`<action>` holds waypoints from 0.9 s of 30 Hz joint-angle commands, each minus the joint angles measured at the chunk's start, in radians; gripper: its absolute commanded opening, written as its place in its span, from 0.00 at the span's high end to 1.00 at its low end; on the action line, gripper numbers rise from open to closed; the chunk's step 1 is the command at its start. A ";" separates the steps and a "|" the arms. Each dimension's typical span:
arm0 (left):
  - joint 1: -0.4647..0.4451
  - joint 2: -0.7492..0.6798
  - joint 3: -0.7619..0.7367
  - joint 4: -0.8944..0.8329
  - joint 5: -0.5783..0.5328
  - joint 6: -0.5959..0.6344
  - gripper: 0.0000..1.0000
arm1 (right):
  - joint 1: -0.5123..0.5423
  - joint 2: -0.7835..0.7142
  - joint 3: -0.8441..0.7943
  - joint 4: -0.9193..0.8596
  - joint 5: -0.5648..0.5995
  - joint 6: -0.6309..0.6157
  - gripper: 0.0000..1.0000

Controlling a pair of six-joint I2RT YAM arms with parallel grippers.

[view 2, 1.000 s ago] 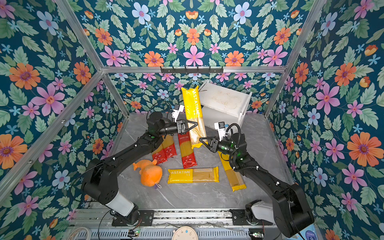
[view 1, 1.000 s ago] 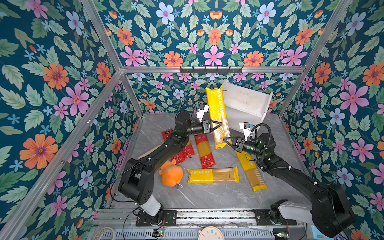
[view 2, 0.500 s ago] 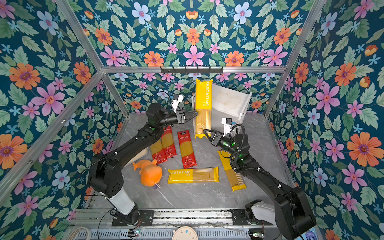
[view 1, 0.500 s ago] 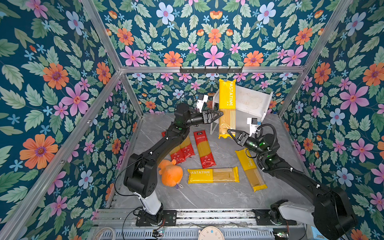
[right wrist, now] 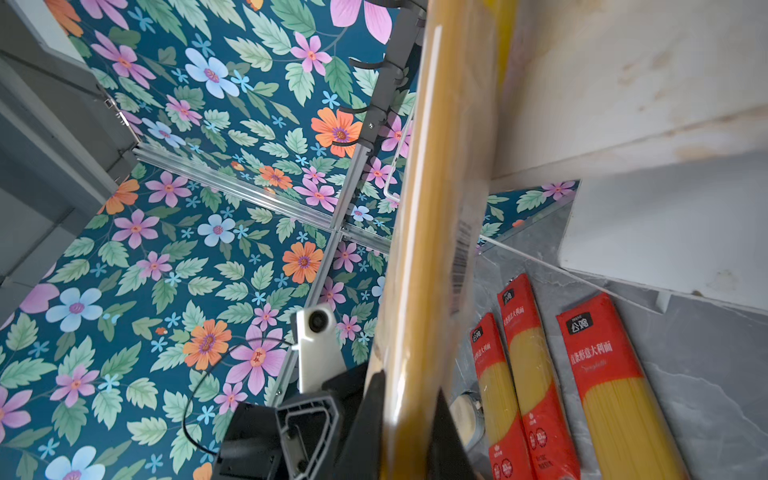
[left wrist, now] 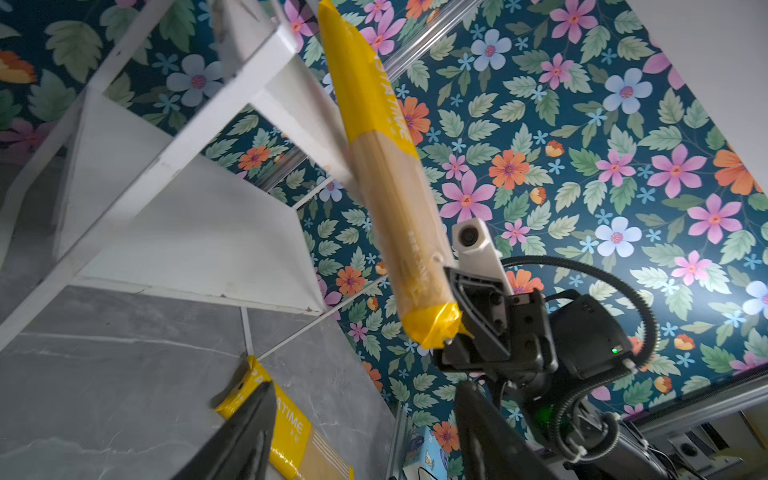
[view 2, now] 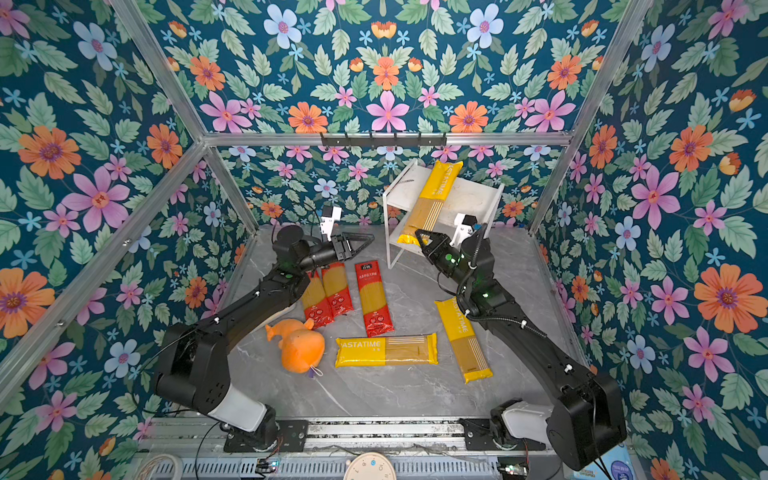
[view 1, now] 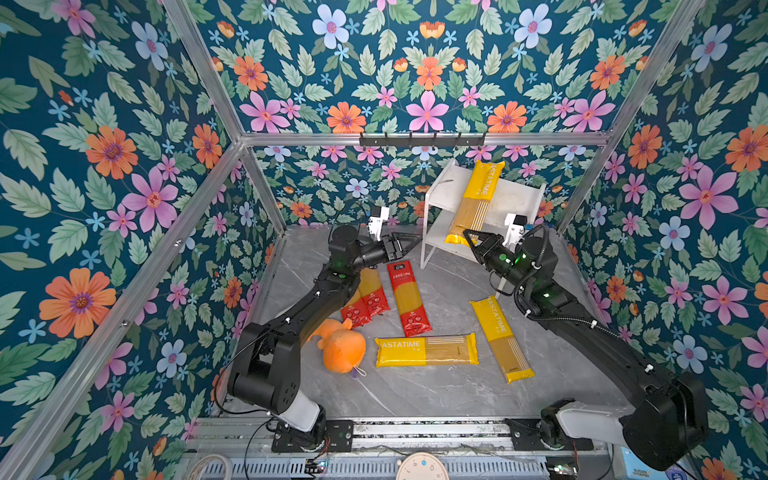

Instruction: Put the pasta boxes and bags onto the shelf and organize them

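Observation:
My right gripper is shut on the lower end of a yellow PASTATIME pack. The pack slants up across the top board of the white shelf. My left gripper stands open and empty just left of the shelf. On the floor lie two more yellow packs, one red-ended pack and two red-ended packs partly under the left arm.
An orange plush toy lies by the left arm's elbow. A black hook rail runs along the back wall above the shelf. Floral walls and aluminium posts close in the grey marble floor.
My left gripper has opened, let go of the yellow pack and drawn back left. My right gripper has carried the pack to the right and up, so it now lies across the shelf's top board.

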 commanded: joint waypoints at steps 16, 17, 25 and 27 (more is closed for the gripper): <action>0.002 -0.202 -0.214 -0.185 -0.116 0.171 0.30 | 0.029 0.290 0.469 -0.245 -0.042 0.038 1.00; 0.002 -0.210 -0.216 -0.201 -0.113 0.183 0.30 | 0.030 0.301 0.488 -0.265 -0.045 0.034 1.00; -0.004 -0.241 -0.226 -0.282 -0.118 0.249 0.30 | 0.034 0.279 0.470 -0.388 -0.012 0.007 0.67; -0.011 -0.243 -0.231 -0.290 -0.119 0.255 0.30 | 0.034 0.247 0.417 -0.393 0.007 0.011 0.62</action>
